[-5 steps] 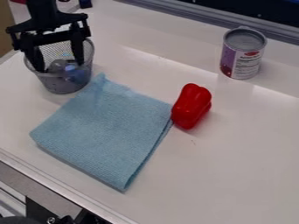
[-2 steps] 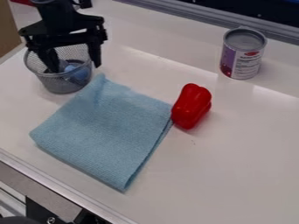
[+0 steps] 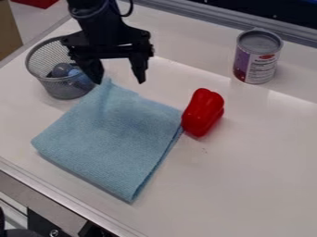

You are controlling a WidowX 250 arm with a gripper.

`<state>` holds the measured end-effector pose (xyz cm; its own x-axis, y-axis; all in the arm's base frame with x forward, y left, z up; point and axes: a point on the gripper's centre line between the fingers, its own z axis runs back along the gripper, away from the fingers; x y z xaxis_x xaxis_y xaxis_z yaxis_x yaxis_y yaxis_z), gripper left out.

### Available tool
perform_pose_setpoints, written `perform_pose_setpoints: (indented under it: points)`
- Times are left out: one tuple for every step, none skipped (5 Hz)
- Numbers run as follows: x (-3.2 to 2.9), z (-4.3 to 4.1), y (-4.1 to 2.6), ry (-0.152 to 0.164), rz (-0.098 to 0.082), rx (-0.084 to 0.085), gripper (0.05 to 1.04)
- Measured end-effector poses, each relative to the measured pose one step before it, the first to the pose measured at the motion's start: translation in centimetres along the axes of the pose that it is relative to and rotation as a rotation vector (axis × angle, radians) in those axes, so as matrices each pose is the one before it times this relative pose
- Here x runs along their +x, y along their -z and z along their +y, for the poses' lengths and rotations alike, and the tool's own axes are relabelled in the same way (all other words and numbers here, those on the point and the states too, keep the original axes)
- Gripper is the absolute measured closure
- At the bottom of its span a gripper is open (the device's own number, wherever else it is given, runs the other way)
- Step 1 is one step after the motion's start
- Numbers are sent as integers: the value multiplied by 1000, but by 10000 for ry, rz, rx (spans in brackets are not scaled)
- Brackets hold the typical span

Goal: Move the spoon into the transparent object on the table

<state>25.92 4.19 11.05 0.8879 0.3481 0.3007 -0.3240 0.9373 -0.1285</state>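
While the gripper [image 3: 120, 82] hangs released, fingers spread, upper left of frame, the see-through mesh basket [image 3: 62, 89] stands upright beside it, farther left. Grey-blue contents [image 3: 61, 70] inside; can't tell if that's the spoon. Folded blue cloth [image 3: 108, 139] lower, left of center; red pepper [image 3: 201, 112] at its right corner, near center; can [image 3: 257, 58] upright, upper right.
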Motion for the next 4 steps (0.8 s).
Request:
perform_pose_setpoints:
  points:
    - [-454,-2645,545,1110,-299,-294,85]
    - [92,-1728,931,491,-58,93,85]
    - [1959,-536,818,-144,-593,443,85]
    - [2617,11,1856,-95,-314,311,85]
